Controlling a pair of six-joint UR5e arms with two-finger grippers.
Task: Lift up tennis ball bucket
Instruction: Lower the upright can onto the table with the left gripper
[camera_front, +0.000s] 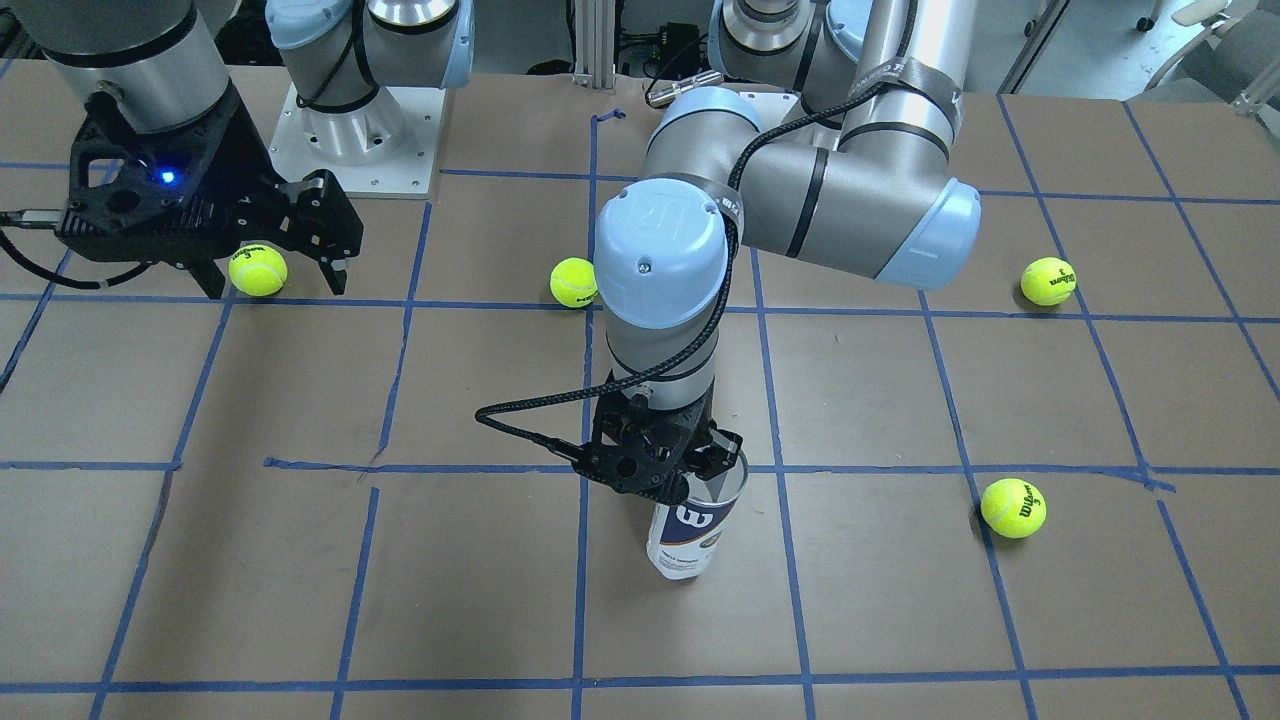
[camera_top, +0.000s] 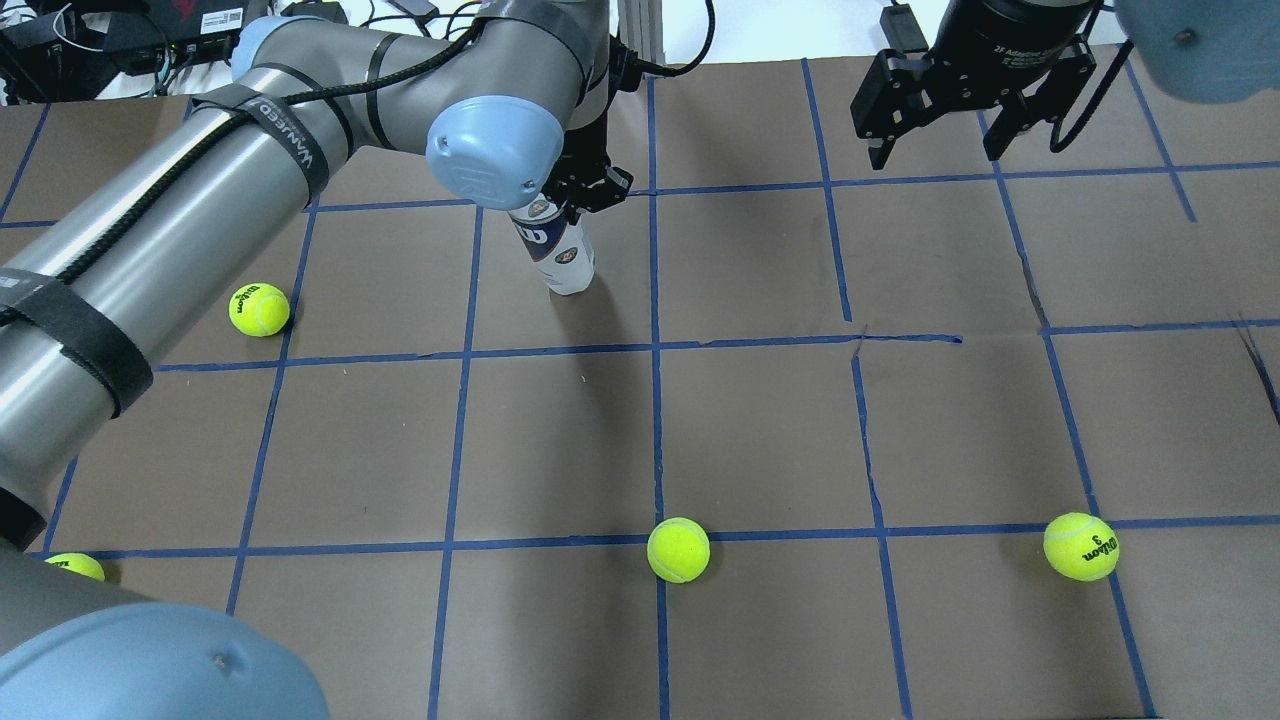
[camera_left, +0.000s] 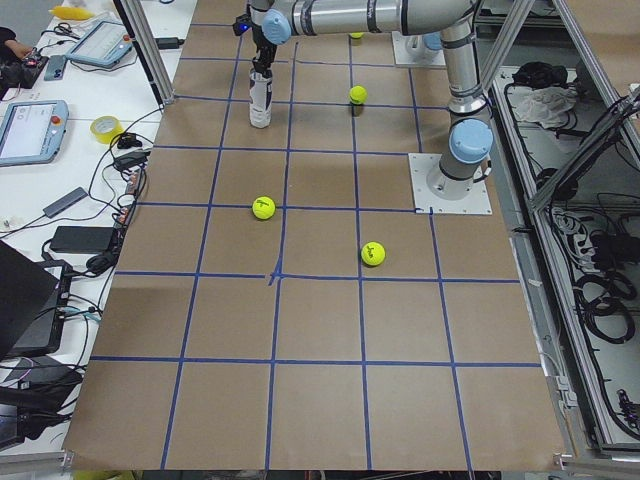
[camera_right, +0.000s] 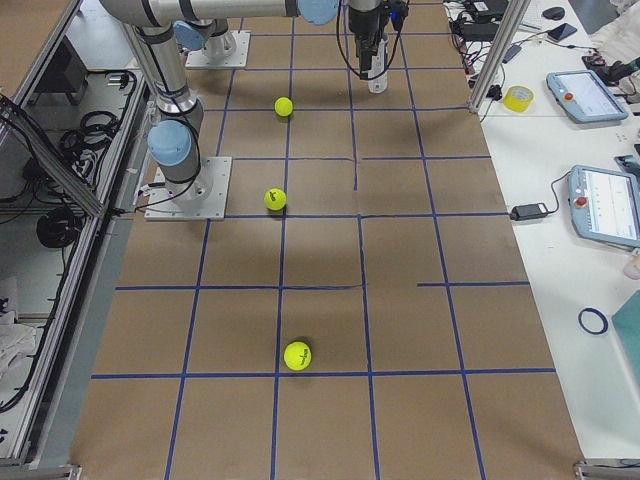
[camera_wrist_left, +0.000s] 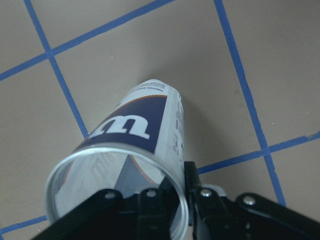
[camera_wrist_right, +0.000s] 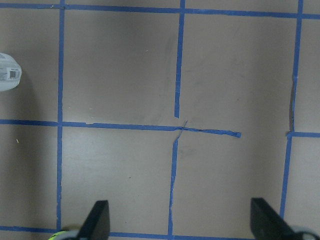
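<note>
The tennis ball bucket (camera_front: 690, 530) is a slim clear can with a white and navy label and a white "W". It stands slightly tilted and open-topped at mid table, and also shows from overhead (camera_top: 560, 255). My left gripper (camera_front: 715, 468) is shut on its top rim. In the left wrist view (camera_wrist_left: 184, 200) one finger is inside and one outside the rim. I cannot tell whether its base touches the table. My right gripper (camera_top: 936, 155) is open and empty, far from the can, with its fingers (camera_wrist_right: 100, 220) spread wide.
Several yellow-green tennis balls lie loose on the brown gridded table: one under my right gripper (camera_front: 258, 271), one behind my left arm (camera_front: 573, 282), two on my left side (camera_front: 1048, 281) (camera_front: 1013, 507). Operator desks with tablets flank the far table edge.
</note>
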